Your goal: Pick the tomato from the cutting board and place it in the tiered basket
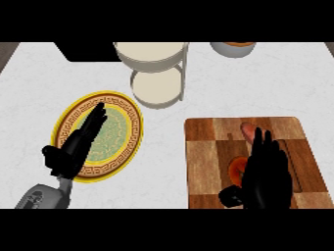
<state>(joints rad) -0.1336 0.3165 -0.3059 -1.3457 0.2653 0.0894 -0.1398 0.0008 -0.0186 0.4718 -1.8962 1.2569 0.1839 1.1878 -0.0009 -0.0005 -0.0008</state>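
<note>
our right hand (269, 171) hovers over the cutting board (205, 147), fingers straight and spread — the tomato (236, 168) peeks out just left beneath its palm, nearer than our left hand (72, 149).

No legible text, label, brand, number or sign anywhere on the counter's things.

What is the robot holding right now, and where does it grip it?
Nothing is held. The right hand hovers open over the tomato on the cutting board, fingers straight. The left hand lies open above the plate.
</note>
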